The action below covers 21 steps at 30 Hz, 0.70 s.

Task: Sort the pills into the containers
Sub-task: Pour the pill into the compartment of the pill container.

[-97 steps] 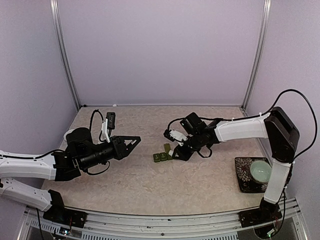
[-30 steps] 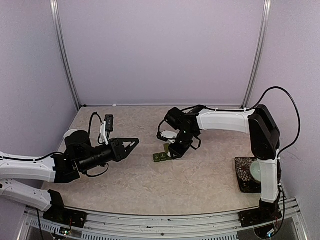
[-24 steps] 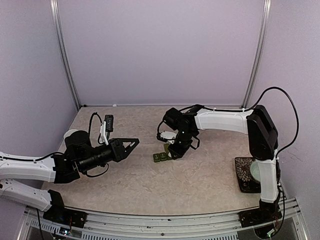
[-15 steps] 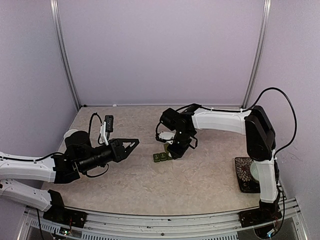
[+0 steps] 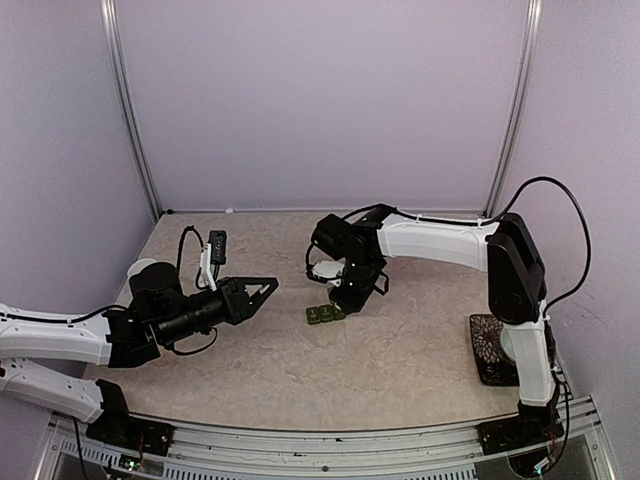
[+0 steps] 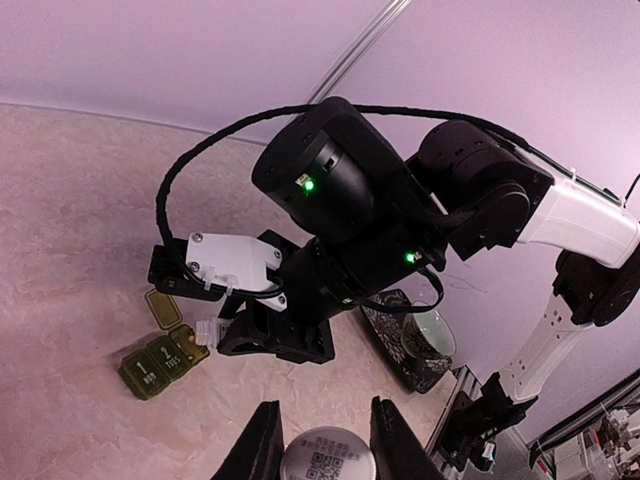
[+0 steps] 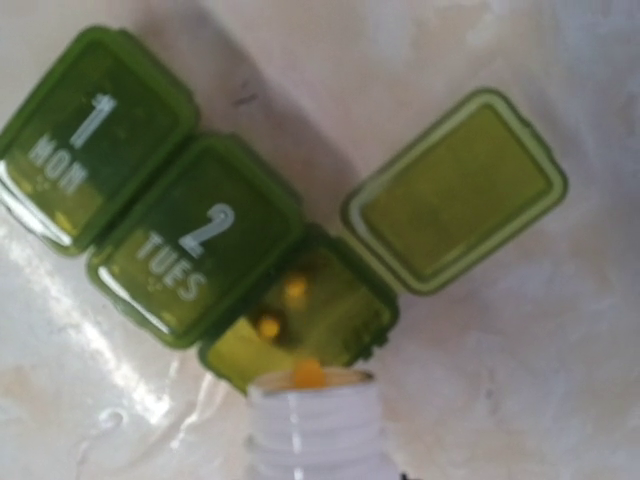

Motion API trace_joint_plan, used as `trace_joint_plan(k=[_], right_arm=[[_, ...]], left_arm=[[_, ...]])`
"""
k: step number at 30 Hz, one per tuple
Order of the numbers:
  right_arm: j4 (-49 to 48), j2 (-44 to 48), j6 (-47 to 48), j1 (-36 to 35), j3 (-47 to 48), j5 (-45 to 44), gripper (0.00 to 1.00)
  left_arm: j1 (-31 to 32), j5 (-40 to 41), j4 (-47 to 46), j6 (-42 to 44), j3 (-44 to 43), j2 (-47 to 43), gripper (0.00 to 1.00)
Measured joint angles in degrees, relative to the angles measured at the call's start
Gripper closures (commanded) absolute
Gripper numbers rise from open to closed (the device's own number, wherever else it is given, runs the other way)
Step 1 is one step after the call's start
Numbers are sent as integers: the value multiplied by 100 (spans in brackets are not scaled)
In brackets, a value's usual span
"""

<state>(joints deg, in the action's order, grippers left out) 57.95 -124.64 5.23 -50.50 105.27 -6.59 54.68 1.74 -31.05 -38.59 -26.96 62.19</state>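
1. Your pill box (image 5: 324,314) sits on the counter (image 5: 400,370) near its middle. It is a dark green strip of three joined compartments.
2. In the right wrist view the pill box (image 7: 190,245) runs from 10 o'clock to 4 o'clock. The compartments marked "1 MON" and "2 TUES" are closed and the third one is open.
3. The open compartment's lid (image 7: 455,190) is flipped out flat on the counter at its 2 o'clock. Two yellow pills (image 7: 293,290) lie inside that compartment.
4. Your right end effector (image 5: 345,298) is just beside the box at its 1 o'clock, clenched on a white bottle (image 7: 315,435).
5. The bottle's threaded mouth is at the open compartment's 6 o'clock edge. An orange pill (image 7: 308,375) sits at the lip of the mouth.
6. Your left end effector (image 5: 262,287) hangs well apart from the box at its 9 o'clock. It is clamped on a round grey cap (image 6: 325,465) with a printed code.
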Motion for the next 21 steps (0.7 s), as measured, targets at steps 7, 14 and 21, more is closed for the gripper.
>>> trace_joint_plan(k=[7, 14, 21], right_arm=[[116, -83, 33, -87, 46, -170, 100], [140, -116, 52, -94, 74, -273, 100], [138, -116, 90, -94, 74, -337, 100]], left_arm=[[0, 0, -24, 0, 4, 0, 72], [0, 0, -24, 0, 4, -24, 72], [0, 0, -22, 0, 4, -44, 72]])
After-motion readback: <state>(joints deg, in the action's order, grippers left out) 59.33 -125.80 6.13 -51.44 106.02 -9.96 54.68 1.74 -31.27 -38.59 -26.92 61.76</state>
